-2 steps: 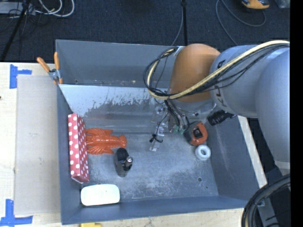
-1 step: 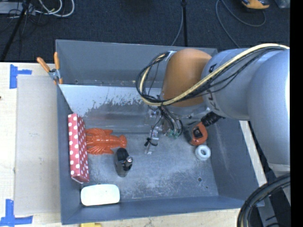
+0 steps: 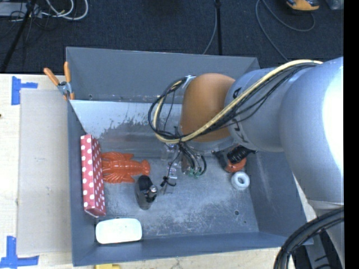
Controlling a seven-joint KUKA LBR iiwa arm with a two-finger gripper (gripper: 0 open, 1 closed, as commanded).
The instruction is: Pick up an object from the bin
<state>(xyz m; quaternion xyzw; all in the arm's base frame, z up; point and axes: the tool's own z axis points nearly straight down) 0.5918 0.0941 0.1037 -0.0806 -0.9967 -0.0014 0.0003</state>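
Near wall, left corner: white oval bar [image 3: 118, 231] is lying flat. Just beyond it, a small black piece with a silver cap [image 3: 144, 194] is lying mid-left on the bin floor [image 3: 213, 214]. The gripper [image 3: 170, 175] is hanging just right of it; how far the claw is open, or whether it is gripping anything, cannot tell. Behind, an orange lobster toy [image 3: 120, 168] is lying against a red polka-dot box [image 3: 92, 175]. A white ring [image 3: 240, 180] is sitting to the right.
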